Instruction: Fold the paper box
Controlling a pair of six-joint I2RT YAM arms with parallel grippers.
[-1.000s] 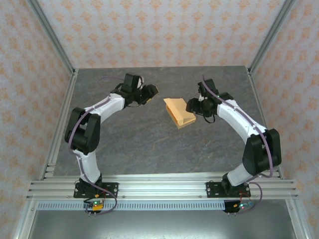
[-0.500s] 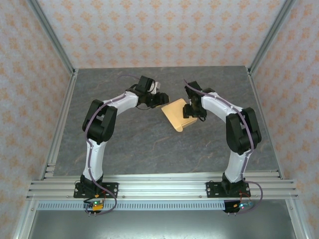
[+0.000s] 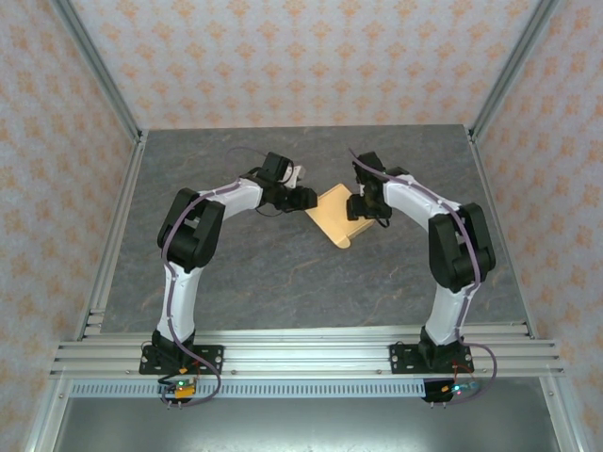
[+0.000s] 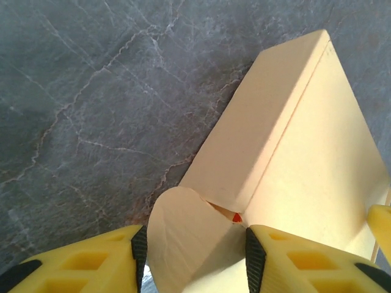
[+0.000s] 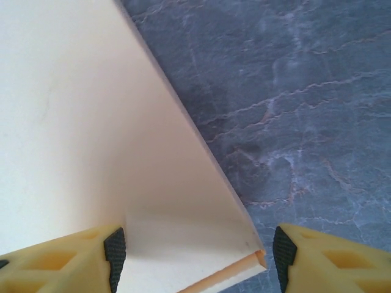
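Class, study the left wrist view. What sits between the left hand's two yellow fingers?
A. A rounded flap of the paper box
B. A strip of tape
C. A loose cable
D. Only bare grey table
A: a rounded flap of the tan paper box lies between the fingers of the left hand, with the grey table beyond it.

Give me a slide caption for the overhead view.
Left claw and right claw flank a partly folded paper box, one at each side.
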